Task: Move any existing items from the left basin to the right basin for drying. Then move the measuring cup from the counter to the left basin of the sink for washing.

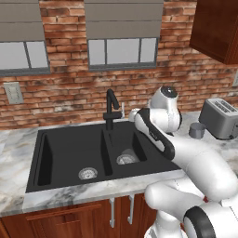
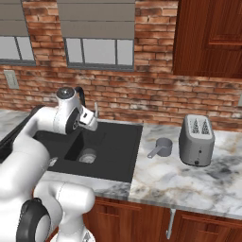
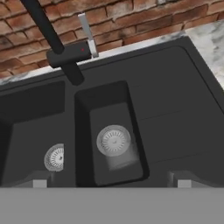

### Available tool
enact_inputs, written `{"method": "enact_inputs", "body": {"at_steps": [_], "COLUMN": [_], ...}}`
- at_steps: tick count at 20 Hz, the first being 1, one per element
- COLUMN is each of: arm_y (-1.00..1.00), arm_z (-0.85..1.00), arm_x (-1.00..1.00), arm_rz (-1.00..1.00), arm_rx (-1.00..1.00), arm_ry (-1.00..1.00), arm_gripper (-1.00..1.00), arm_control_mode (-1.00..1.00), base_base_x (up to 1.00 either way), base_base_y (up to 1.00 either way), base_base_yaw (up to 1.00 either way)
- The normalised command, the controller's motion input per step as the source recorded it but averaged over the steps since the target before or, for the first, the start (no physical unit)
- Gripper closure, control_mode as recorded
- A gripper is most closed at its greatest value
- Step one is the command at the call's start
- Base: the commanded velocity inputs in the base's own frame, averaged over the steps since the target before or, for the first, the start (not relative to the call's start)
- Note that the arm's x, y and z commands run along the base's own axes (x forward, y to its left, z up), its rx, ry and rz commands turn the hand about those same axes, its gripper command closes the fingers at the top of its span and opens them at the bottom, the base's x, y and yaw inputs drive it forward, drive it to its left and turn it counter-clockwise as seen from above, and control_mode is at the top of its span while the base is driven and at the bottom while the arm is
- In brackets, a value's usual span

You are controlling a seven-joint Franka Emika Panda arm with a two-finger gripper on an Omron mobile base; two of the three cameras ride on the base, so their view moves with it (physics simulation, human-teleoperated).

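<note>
My gripper [image 3: 111, 183] hangs above the sink with its fingers spread wide and nothing between them; the two tips [image 3: 40, 183] show far apart at the bottom of the hand view. Straight below me lies the small right basin [image 3: 114, 144], its round drain [image 3: 113, 140] almost under my fingers. To my left, past the dividing wall, is the larger left basin [image 1: 69, 155] with its own drain [image 1: 87, 173]; I can make out no item lying in it, but a clear glass is in the right basin by the drain. Ahead of me, at the back rim of the sink, stands the black faucet [image 1: 110, 109], its spout reaching toward me, with a slim metal handle [image 3: 88, 34] just beside it on the right. Behind that runs the brick wall [image 2: 142, 101] with windows [image 1: 122, 51] higher up. The black sink [image 2: 120, 156] is set in a marble counter [image 2: 189, 182]. Well off to my right on that counter sits the grey measuring cup [image 2: 163, 147], upright, its handle pointing back toward the sink. Just beyond the cup, farther right, stands a silver toaster [image 2: 196, 140], near the cup but not touching it. A dark wood cabinet [image 2: 208, 38] hangs on the wall above them.
</note>
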Motion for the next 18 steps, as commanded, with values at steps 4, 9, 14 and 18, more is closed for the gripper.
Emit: {"method": "enact_inputs", "body": {"at_steps": [4,9,14,18], "arm_y": [-0.37,-0.38,-0.40,-0.45], "arm_z": [0.19,0.11,0.09,0.04], "arm_x": [0.00,0.00,-0.02,-0.03], "arm_rz": [-0.01,-0.03,-0.05,-0.06], "arm_rx": [0.00,0.00,0.00,0.00], "arm_ry": [0.00,0.00,0.00,0.00], "arm_gripper": [-1.00,-1.00,-1.00,-1.00], "arm_control_mode": [-1.00,-1.00,-1.00,-1.00], "base_base_x": [0.00,0.00,0.00,0.00], "base_base_y": [0.00,0.00,0.00,0.00], "base_base_yaw": [0.00,0.00,0.00,0.00]}}
